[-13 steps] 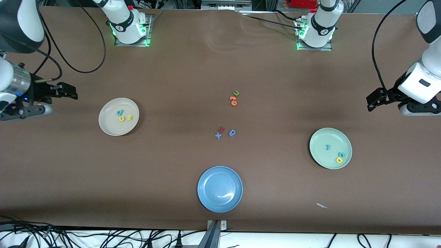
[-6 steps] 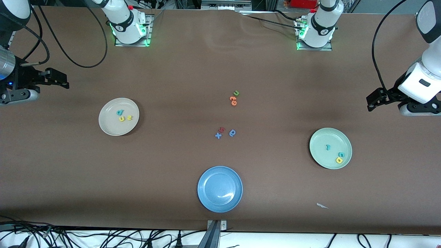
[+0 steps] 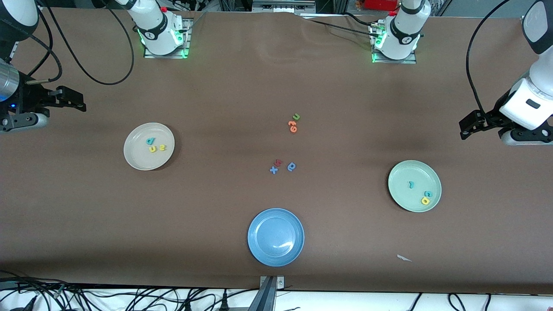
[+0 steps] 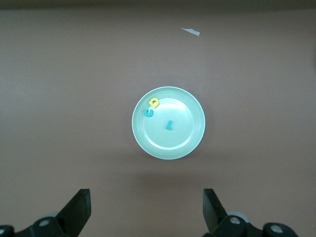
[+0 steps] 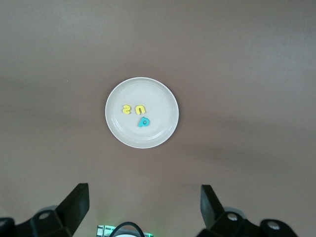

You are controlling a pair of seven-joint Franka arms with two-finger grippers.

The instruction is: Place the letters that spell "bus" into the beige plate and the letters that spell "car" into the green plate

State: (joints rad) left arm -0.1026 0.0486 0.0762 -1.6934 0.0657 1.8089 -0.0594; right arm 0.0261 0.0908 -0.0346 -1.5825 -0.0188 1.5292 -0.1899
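- We judge the sorting done: the teal b (image 3: 150, 141), the yellow u (image 3: 152, 149) and the yellow s (image 3: 162, 147) all lie in the beige plate (image 3: 134, 160), toward the right arm's end of the table (image 3: 216, 95).
- The teal r (image 3: 411, 185), the teal c (image 3: 428, 194) and the yellow a (image 3: 425, 201) lie in the green plate (image 3: 399, 172), toward the left arm's end; the c and a sit just beside each other near the rim.
- The right pincer (image 3: 77, 102) hangs over bare table, farther from the front camera than the beige plate; its jaws stand wide open and hold nothing.
- The left pincer (image 3: 468, 125) waits over bare table near the green plate, also spread open and empty.
- The step in hand looks like pulling clear, so we would keep both pincers high and away from the plates, so nothing gets nudged out.
- We would leave the spare letters alone: the green u (image 3: 296, 116), the orange letters (image 3: 293, 126) and the blue round letter (image 3: 291, 166) mid-table, and the blue plate (image 3: 259, 250) nearest the camera.
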